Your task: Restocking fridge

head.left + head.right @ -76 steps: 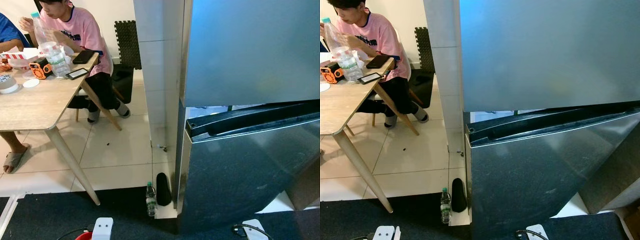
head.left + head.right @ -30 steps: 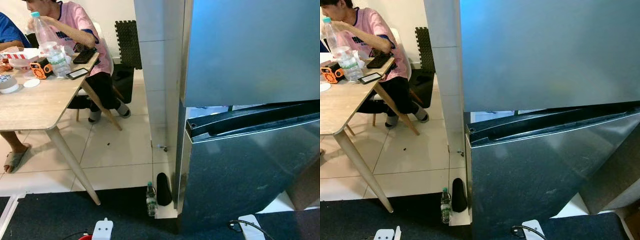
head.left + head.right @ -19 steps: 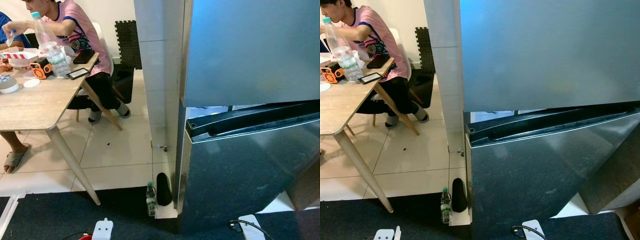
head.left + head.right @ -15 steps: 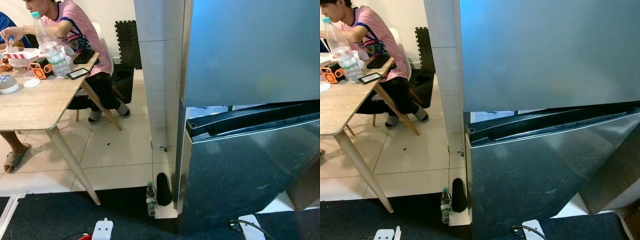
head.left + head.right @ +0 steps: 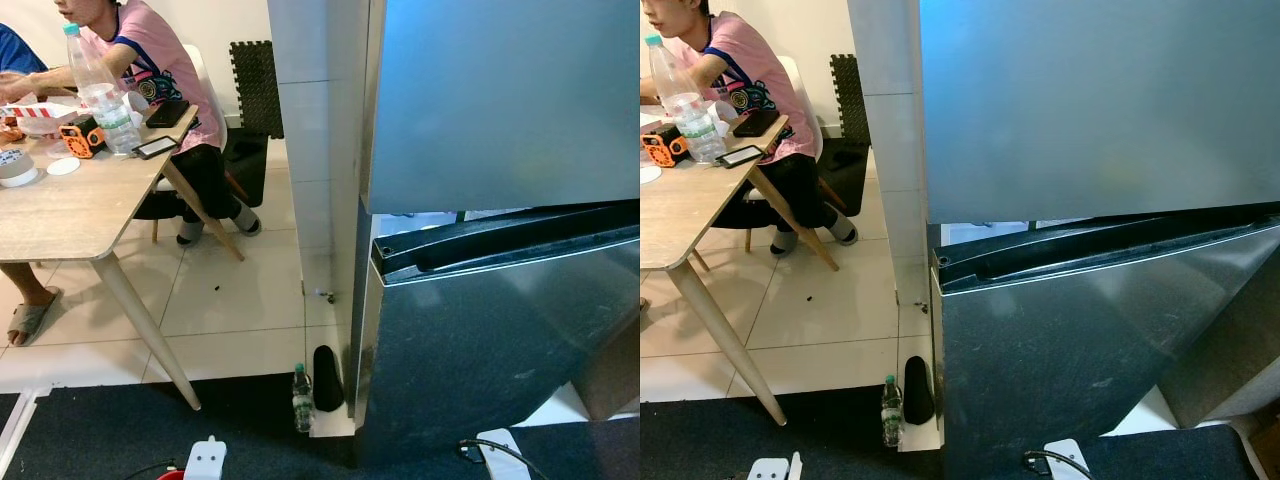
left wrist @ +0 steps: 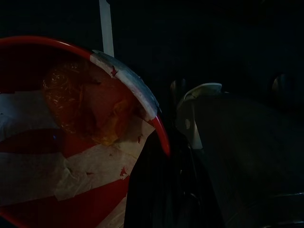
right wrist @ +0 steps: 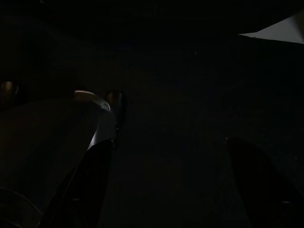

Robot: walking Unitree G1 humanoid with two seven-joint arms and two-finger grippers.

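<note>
Two doors on the fridge, operator, and they're ahead of you and to the right: the upper door (image 5: 500,100) is shut, while the lower door (image 5: 470,350) looks swung out a little, its free edge on your left. The stock itself is down low on your left side: a red bowl (image 6: 57,142) lined with paper, something orange and wrapped inside, right beside the left gripper (image 6: 164,185). Whether that gripper is actually clamped on the rim, you can't tell in this gloom. The right gripper (image 7: 171,180) hangs low in the dark, grip also impossible to read. So the bowl sits left and the fridge lies ahead and right, with the handle recess (image 5: 480,250) running crosswise along the lower door's top. Your right arm looks nearer to it, I'd say. Mind the water bottle (image 5: 301,398) on the floor by the fridge corner, and a person (image 5: 150,70) seated at the table (image 5: 70,215), well apart.
</note>
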